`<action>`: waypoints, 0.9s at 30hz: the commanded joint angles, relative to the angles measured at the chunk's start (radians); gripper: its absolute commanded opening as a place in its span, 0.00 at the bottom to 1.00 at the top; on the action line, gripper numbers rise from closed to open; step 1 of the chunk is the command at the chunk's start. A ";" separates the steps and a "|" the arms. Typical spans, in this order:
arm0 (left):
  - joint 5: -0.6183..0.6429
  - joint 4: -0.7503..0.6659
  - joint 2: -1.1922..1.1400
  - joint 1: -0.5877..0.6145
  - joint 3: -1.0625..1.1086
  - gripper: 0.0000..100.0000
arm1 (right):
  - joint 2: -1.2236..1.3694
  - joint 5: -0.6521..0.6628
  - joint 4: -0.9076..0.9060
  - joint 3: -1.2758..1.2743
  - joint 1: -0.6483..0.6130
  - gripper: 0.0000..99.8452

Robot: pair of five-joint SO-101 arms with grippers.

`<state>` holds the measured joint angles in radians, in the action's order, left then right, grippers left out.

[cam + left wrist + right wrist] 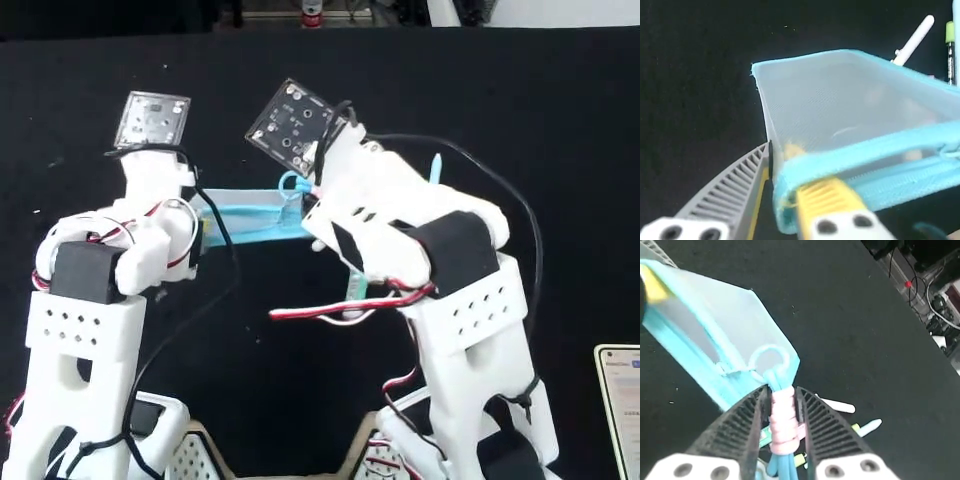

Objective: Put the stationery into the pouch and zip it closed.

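At table (520, 110) centre: left tool (785, 169) clamped on pouch (250, 216) end, anchoring; right tool (781, 391) pinches zip-pull cord (782, 422), ready to slide; pens (836, 405) outside.

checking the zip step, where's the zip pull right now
The zip pull is clamped in the right gripper, at the end of the pouch nearest that arm. In the high view it sits between the two arms.
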<state>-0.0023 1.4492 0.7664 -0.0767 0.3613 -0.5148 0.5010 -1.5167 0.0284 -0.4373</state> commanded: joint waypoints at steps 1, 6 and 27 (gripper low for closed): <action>0.060 0.003 0.021 0.010 -0.105 0.03 | -0.007 -0.011 0.048 0.073 0.051 0.01; 0.097 0.037 0.009 0.010 -0.251 0.03 | -0.007 -0.012 0.077 0.111 0.052 0.01; 0.101 0.216 -0.399 0.170 -0.529 0.03 | 0.002 -0.009 0.233 -0.073 0.034 0.01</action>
<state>0.1204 1.6594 0.3844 0.0721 -0.1158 -0.5132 0.4979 -1.3157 -0.0407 -0.4066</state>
